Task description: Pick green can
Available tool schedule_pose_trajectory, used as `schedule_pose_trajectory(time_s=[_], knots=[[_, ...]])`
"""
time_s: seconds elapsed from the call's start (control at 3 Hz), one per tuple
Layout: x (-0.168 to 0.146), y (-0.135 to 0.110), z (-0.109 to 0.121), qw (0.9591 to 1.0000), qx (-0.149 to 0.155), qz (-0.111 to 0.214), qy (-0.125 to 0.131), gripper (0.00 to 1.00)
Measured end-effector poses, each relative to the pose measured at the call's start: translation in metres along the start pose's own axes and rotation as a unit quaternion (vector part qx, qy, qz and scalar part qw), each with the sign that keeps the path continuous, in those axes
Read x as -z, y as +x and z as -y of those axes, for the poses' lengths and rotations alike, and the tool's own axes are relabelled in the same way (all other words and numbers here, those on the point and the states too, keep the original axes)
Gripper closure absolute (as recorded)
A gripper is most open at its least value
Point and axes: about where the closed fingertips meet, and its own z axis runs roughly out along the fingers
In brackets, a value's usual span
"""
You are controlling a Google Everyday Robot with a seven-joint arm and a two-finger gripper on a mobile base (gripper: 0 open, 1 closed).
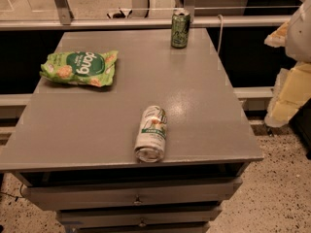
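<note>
Green can (180, 29), upright at far edge of desk (204, 106), likely light, thin-walled, slick: take mid-body. Gripper (290, 93) off right edge; spread wide.

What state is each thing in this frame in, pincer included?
Slim dark green drink can: upright at the far edge of the grey table, not held.
Whitish can with a green band: lying on its side near the front edge.
Green snack bag: lying flat, left side.
Grey drawers: pushed in.
Pincer: right edge of view, off the table, away from both cans.
</note>
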Motion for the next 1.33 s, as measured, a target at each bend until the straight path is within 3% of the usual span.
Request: schedule_pose_trajectory(time_s=[0.67,1.0,1.33], knots=[[-0.003,-0.002,0.006,0.9999,0.002,0.013,0.0,0.0],[-0.016,-0.005,0.037,0.9987,-0.003,0.049,0.011,0.0],[-0.046,-0.003,0.097,0.9918,-0.048,0.113,0.037,0.0]])
